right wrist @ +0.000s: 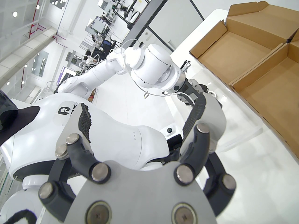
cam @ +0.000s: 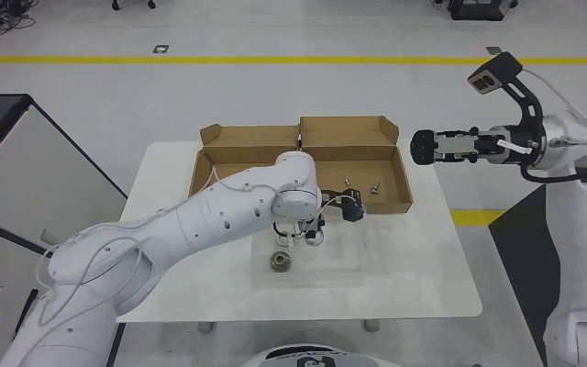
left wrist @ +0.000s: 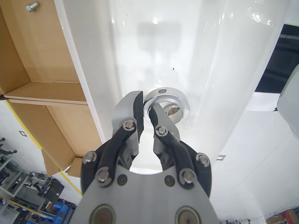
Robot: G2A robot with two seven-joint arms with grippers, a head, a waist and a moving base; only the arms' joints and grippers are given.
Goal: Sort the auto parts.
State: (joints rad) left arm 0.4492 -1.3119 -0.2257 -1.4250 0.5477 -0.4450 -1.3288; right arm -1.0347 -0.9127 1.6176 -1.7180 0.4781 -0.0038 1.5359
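Collar ring (left wrist: 174, 99): bright machined metal, threaded side hole, seemingly above clear tray (left wrist: 163, 36). Left gripper (left wrist: 145, 108) pinches its rim; right gripper (right wrist: 142, 103) spread wide.

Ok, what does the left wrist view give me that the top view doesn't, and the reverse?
Left wrist view: the left gripper shut on the rim of the silver ring, one of its jaws inside the hole, one outside. Top view: a dark ring lying in the clear tray nearer the robot, and the right gripper beside the cardboard boxes. Both: the boxes, the tray and a bolt in one box.
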